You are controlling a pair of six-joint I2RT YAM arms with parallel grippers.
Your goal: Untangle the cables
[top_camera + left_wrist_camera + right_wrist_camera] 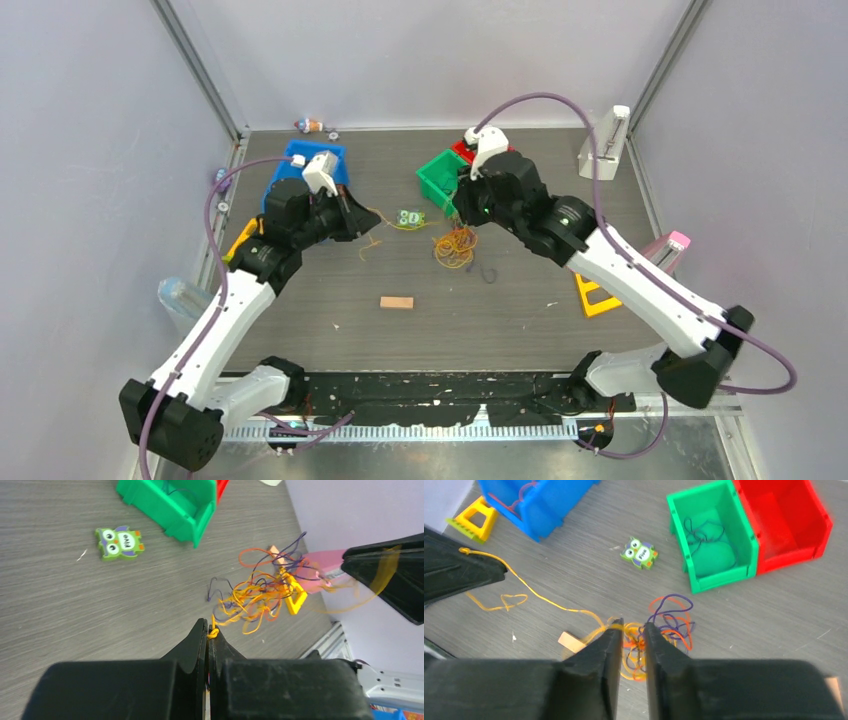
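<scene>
Found strands already in green bin (719, 582) and blue bin (549, 510). Noted cables (455, 247) mostly tangled, hanging above tabletop (500, 330). Observed left tool (210, 630) clamped on yellow strand (539, 598), right tool (633, 625) almost closed above tangle, hold undetermined.

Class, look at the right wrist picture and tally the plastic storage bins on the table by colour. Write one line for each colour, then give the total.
blue bin: 1
green bin: 1
red bin: 1
Total: 3
</scene>
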